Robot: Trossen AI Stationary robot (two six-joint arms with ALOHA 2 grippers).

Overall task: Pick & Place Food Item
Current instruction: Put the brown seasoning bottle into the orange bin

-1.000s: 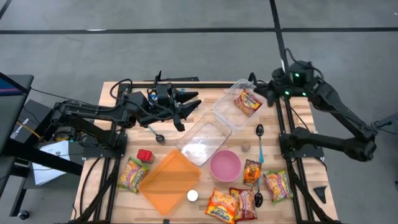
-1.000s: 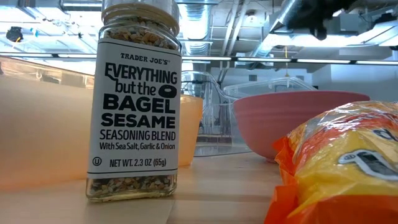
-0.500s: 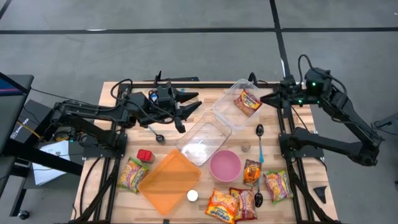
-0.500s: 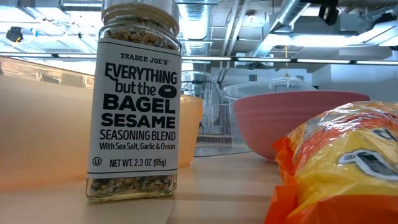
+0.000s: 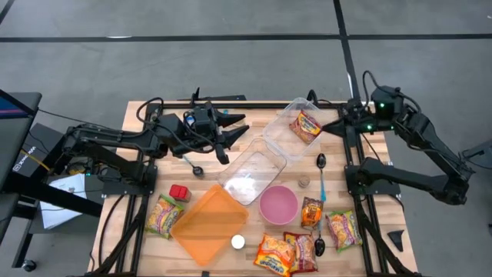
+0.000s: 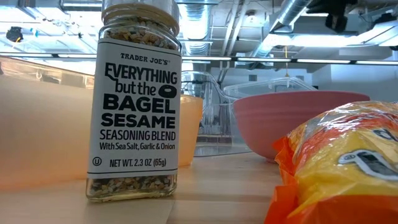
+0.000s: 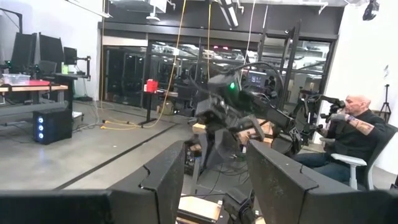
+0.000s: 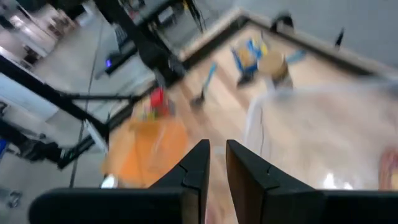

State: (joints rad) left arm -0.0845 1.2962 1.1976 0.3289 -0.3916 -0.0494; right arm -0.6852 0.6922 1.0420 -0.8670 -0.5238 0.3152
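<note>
High view: right gripper (image 5: 329,125) sits at the far right edge of the table, just beside the clear container (image 5: 298,127) holding 1 snack packet (image 5: 307,125). Right wrist view shows its 2 fingers (image 8: 194,167) nearly pressed together with a thin gap, nothing between them. Left gripper (image 5: 234,132) waits over the far middle of the table, fingers (image 7: 163,176) spread apart, empty.

Judged step: 1 packet looks placed, so the right arm likely goes for another. Most remaining packets (image 5: 286,251) lie at the near right edge, close to the pink bowl (image 5: 278,204) and 2 spoons (image 5: 321,178).

To do it well: spread the fingers before descending, come down over 1 packet only, pinch across its crinkly middle, not a corner. Avoid snagging the spoon lying on the packets. Lift clear before crossing the bowl. A soft bag may slip or sag.

Low view: seasoning jar (image 6: 138,99) stands upright near the front, untouched.
</note>
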